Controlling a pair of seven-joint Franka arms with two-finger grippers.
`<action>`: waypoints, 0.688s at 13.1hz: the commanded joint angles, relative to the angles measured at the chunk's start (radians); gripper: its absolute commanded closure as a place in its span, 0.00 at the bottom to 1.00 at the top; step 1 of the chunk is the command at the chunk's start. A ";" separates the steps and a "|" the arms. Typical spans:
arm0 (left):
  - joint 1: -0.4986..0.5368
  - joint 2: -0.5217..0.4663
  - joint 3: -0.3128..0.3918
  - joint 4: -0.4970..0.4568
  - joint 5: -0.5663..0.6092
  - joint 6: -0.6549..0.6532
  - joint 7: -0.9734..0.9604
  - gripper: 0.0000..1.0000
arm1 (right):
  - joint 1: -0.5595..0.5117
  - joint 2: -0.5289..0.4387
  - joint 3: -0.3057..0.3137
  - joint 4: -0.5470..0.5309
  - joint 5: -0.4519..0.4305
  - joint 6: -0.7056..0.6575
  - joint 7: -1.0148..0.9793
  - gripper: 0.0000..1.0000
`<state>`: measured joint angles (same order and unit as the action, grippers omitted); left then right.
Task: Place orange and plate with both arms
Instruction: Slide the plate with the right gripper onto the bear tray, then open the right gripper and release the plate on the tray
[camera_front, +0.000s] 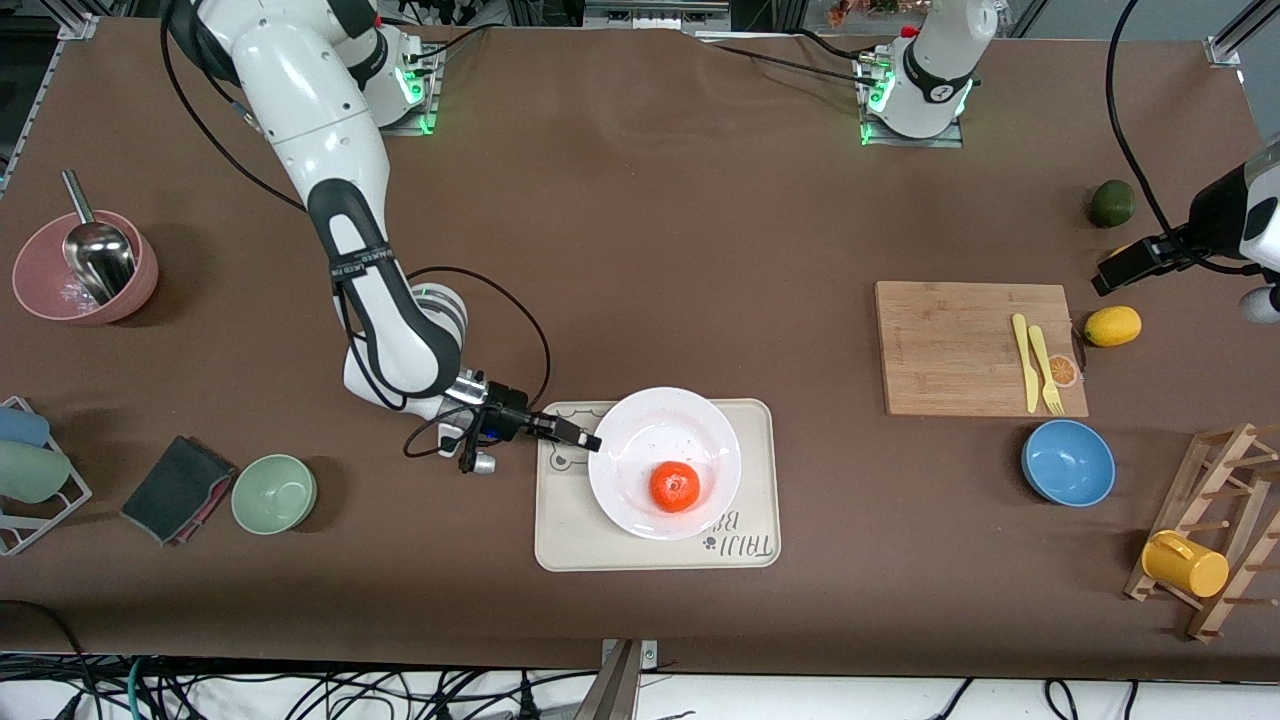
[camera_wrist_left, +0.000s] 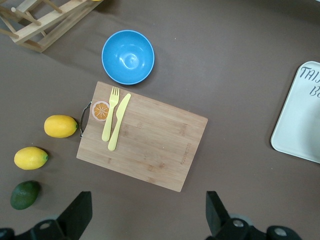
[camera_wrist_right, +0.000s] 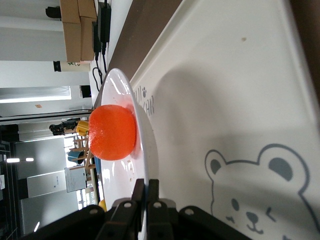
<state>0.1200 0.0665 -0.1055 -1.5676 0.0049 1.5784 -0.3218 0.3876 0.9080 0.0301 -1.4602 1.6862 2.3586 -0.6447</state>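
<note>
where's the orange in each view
front view: orange in the plate on the tray, beside the right gripper
left wrist view: not in it; only a tray corner shows
right wrist view: orange in the plate
shared landmark: the tray

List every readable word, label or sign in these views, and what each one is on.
"TAIJI B…", cut off by the plate, beside a paw print: on the beige tray.
Black band lettering on the right arm: too small to read.
Round orange-slice tag on the cutting board: a picture only, no words.
Nothing else legible.
</note>
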 joint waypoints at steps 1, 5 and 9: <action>-0.006 0.015 -0.002 0.029 0.018 -0.008 0.000 0.00 | -0.019 0.032 0.002 0.043 0.009 -0.013 0.013 1.00; -0.006 0.015 -0.002 0.029 0.018 -0.008 0.000 0.00 | -0.015 0.061 -0.006 0.060 0.007 -0.009 0.005 1.00; -0.006 0.015 -0.002 0.029 0.018 -0.008 0.000 0.00 | -0.004 0.075 -0.006 0.058 0.007 -0.005 -0.001 1.00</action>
<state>0.1192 0.0698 -0.1064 -1.5654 0.0049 1.5784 -0.3218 0.3790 0.9594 0.0253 -1.4410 1.6861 2.3580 -0.6446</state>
